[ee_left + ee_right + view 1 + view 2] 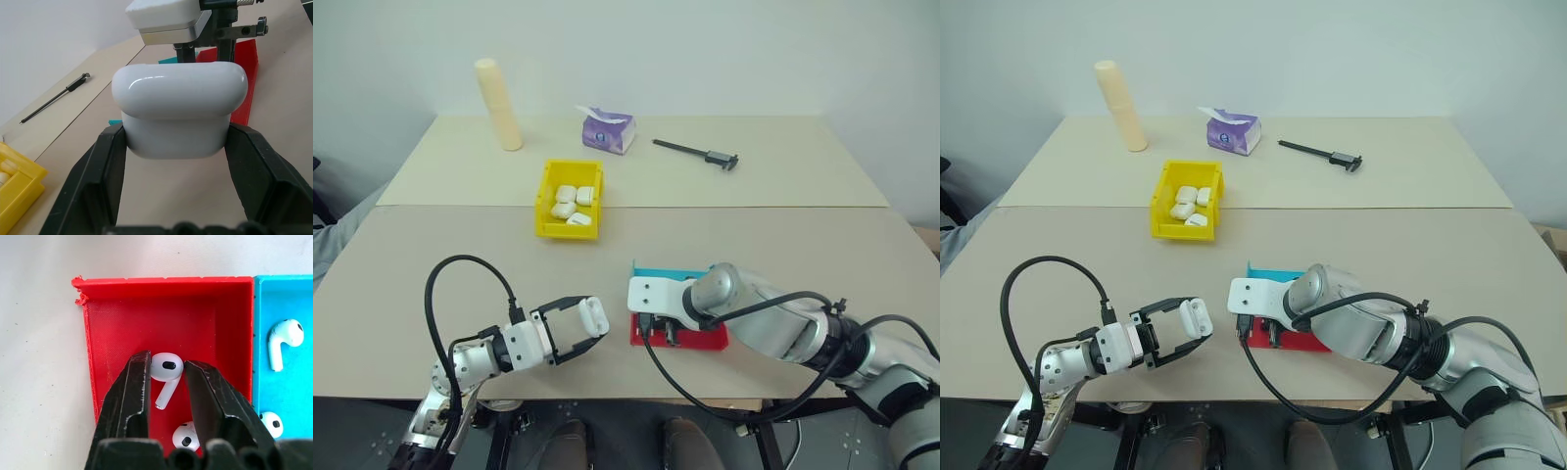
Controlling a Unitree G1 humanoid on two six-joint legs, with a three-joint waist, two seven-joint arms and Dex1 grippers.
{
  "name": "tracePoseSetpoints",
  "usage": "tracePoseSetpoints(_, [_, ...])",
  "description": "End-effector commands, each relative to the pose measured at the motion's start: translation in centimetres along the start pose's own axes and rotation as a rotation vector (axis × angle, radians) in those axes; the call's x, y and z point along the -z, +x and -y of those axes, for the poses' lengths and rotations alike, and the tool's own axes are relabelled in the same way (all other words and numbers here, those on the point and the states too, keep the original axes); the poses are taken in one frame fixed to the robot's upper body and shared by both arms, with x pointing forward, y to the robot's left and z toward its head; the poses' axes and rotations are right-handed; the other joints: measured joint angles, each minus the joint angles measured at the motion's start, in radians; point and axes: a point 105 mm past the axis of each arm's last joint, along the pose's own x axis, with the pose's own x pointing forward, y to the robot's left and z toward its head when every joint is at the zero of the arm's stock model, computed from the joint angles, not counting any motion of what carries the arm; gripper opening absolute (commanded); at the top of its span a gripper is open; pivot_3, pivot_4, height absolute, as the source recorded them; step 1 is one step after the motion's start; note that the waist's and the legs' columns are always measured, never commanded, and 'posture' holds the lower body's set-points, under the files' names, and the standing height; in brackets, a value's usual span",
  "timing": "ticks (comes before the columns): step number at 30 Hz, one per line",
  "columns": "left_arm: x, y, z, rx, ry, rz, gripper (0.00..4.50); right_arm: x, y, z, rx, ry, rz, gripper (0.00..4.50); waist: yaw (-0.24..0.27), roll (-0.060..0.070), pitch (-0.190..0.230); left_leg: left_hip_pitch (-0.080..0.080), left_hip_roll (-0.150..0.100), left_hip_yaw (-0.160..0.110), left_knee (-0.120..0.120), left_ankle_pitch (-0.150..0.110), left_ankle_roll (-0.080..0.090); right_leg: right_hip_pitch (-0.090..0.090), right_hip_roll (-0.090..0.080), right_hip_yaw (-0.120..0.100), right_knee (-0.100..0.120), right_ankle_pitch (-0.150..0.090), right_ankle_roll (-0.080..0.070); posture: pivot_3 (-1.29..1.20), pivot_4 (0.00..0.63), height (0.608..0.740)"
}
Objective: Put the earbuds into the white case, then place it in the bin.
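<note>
The bin (570,201) sits at centre frame, several cases (574,204) in it; the tray (680,333) lies lower right, apparently holding earbuds (166,368). Tissue pack (608,130) and caliper (697,153) lie in the upper part of the frame.

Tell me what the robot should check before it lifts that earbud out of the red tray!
1. Right gripper around one earbud in the red tray: ok, a finger stands on each side of its head.
2. Fingers shut firmly on it: cannot tell, they look just at its sides.
3. Second earbud nearby could get bumped: not ok, it lies right by one finger.
4. Left gripper holding the case: ok, gripped on both sides.
5. Case lid open to take the earbud: ok, it looks open.
6. Bin has room for the case: ok, though white cases already lie inside.
</note>
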Motion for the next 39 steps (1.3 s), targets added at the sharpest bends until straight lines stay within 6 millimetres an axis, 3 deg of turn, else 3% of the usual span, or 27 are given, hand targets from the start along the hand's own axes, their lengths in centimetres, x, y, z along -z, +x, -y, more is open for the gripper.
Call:
tracePoseSetpoints(1, [-0.6,0.1,-0.2,-0.006,0.017,0.021,2.76,0.1,-0.2,0.3,0.022,-0.013,-0.003,1.43,0.000,0.000,0.000,0.000,0.000,0.000,0.000,0.000,0.000,0.000,0.000,0.000,0.000,0.000,0.000,0.00,0.150,0.740])
tracePoseSetpoints(4, [-0.6,0.2,-0.3,-0.008,0.020,0.021,2.76,0.3,-0.1,0.3,0.023,-0.025,-0.011,1.43,0.000,0.000,0.000,0.000,0.000,0.000,0.000,0.000,0.000,0.000,0.000,0.000,0.000,0.000,0.000,0.00,0.150,0.740])
tracePoseSetpoints(8, [-0.5,0.2,-0.3,-0.009,0.021,0.020,2.76,0.2,-0.2,0.1,0.015,-0.033,-0.005,0.65,0.000,0.000,0.000,0.000,0.000,0.000,0.000,0.000,0.000,0.000,0.000,0.000,0.000,0.000,0.000,0.00,0.150,0.740])
tracePoseSetpoints(15, [-1.1,0.4,-0.7,-0.014,0.026,0.051,2.76,-0.3,-1.0,0.3,0.027,-0.026,0.036,0.63,0.000,0.000,0.000,0.000,0.000,0.000,0.000,0.000,0.000,0.000,0.000,0.000,0.000,0.000,0.000,0.00,0.150,0.740])
tracePoseSetpoints(20, [-3.3,0.9,-1.5,-0.019,0.010,0.136,2.76,-2.2,-4.8,0.8,0.045,-0.016,0.200,0.63,0.002,0.000,0.000,-0.004,0.000,-0.001,0.000,0.000,0.000,-0.003,0.000,-0.001,-0.001,0.000,0.000,0.00,0.150,0.740])
tracePoseSetpoints(23, [-5.5,1.6,-2.1,-0.015,-0.010,0.224,2.76,-3.5,-9.2,2.5,0.096,0.014,0.377,0.63,0.003,0.000,0.000,-0.004,0.000,-0.002,0.000,0.000,0.000,-0.002,0.000,-0.002,-0.001,0.000,0.000,0.00,0.150,0.740])
tracePoseSetpoints(29, [-7.7,3.1,-2.7,0.047,-0.059,0.322,2.76,-4.7,-16.4,5.0,0.231,0.089,0.797,0.63,0.005,-0.001,0.000,-0.003,0.000,-0.002,0.000,0.000,0.000,0.000,0.000,-0.002,-0.002,0.000,0.000,0.00,0.150,0.740])
tracePoseSetpoints(35, [-9.0,4.5,-3.2,0.090,-0.095,0.394,2.76,-5.4,-19.0,4.2,0.177,0.157,1.243,0.63,0.001,-0.001,0.000,-0.003,-0.001,-0.002,0.000,0.000,0.000,0.001,0.001,-0.001,-0.003,0.001,0.001,0.00,0.150,0.740])
tracePoseSetpoints(39, [-10.5,5.0,-3.9,0.123,-0.149,0.461,2.76,-5.4,-19.3,2.2,0.130,0.151,1.476,0.63,0.004,-0.001,0.000,-0.002,0.000,-0.002,0.000,0.000,0.000,0.002,0.002,-0.002,-0.003,0.001,0.001,0.00,0.150,0.740])
